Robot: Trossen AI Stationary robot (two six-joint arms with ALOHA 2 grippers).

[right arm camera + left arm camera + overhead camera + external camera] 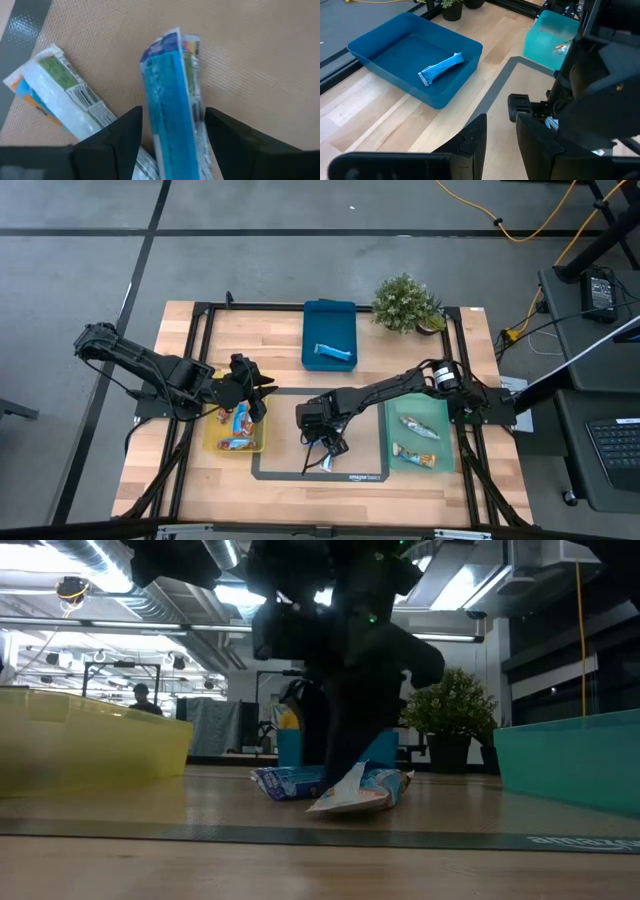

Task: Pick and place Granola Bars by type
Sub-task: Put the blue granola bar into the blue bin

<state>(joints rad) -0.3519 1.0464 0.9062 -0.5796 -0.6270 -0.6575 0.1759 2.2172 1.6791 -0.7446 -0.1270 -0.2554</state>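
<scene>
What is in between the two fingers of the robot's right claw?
A blue granola bar stands between the open right gripper fingers, seen in its wrist view.

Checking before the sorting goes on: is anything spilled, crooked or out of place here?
Nothing is spilled or damaged. Two granola bars lie askew beside each other on the mat, under the right gripper, its jaws open. The blue tray holds one blue bar.

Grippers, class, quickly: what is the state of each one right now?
Left gripper: open, empty, above the yellow tray.
Right gripper: open, straddling a blue granola bar, not yet gripping.
</scene>
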